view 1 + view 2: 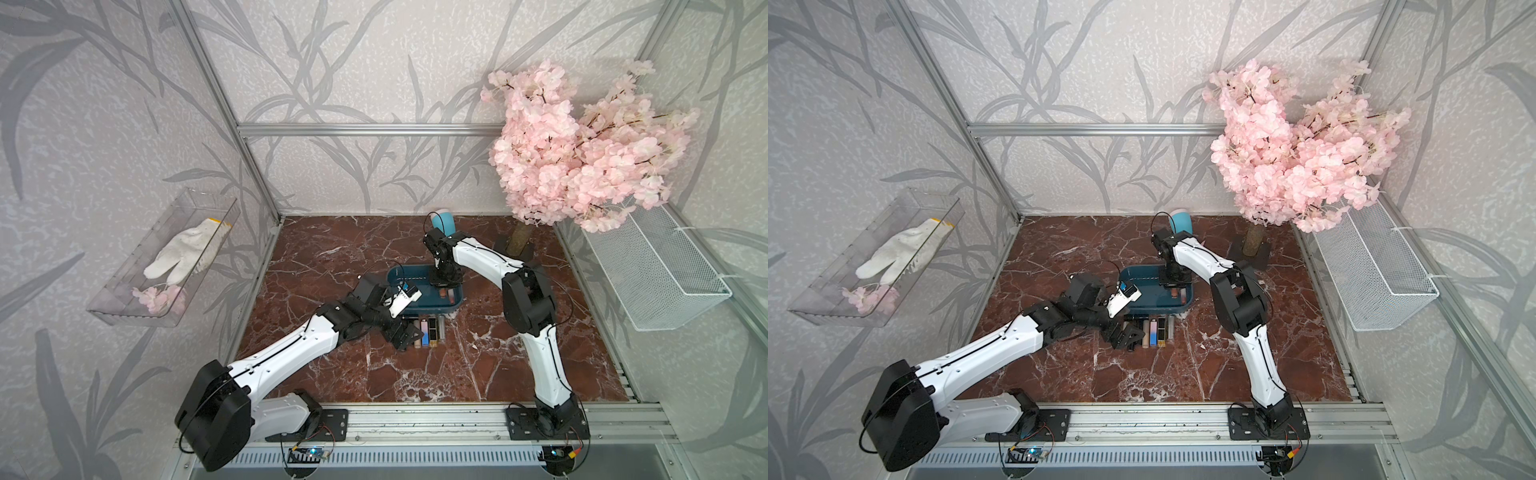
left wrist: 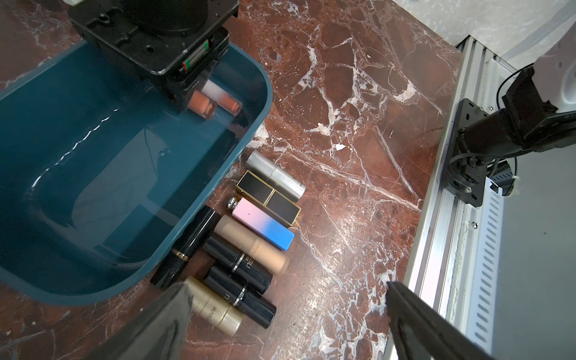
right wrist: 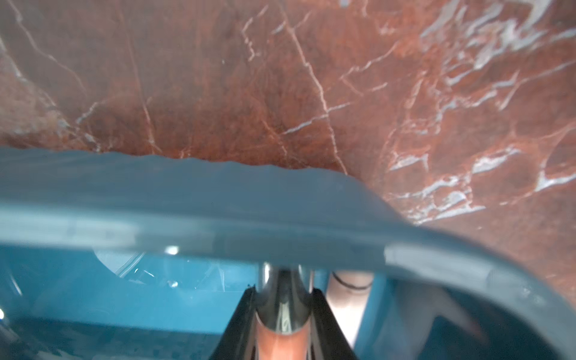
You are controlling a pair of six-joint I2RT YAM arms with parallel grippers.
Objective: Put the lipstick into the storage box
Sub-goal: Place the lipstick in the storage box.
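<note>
Two lipsticks inside dark teal-blue, round-cornered plastic storage box, one clamped in black right gripper

Top views. Storage box mid-table on red-brown veined marble tabletop, seen in both top views. Right gripper pointing down into the box end on the right arm's side. Two small coral tubes just under it, grip too small to read here. Black left gripper high over the marble just in front of the box, at the left end of a row of lipsticks lying side by side beside the near wall.

Left wrist. Dark fingers wide apart, nothing held. Eight tubes counted on the marble:
- silver cylinder
- black square case with gold trim
- pink-to-blue square case
- beige tube
- black cylinder
- second black cylinder
- champagne-gold tube
- slim black stick with gold band, lying along the box wall

Inside the box, coral-orange lipstick with clear end poking out from under the right gripper. Frosted-white and coral tube just beside it.

Right wrist. Black fingers pressed together on the coral-orange lipstick, one on each side. Blurred teal rim across the frame, held tube inside the walls. Pale second tube just beside. Contact with the box floor: cannot tell.
</note>
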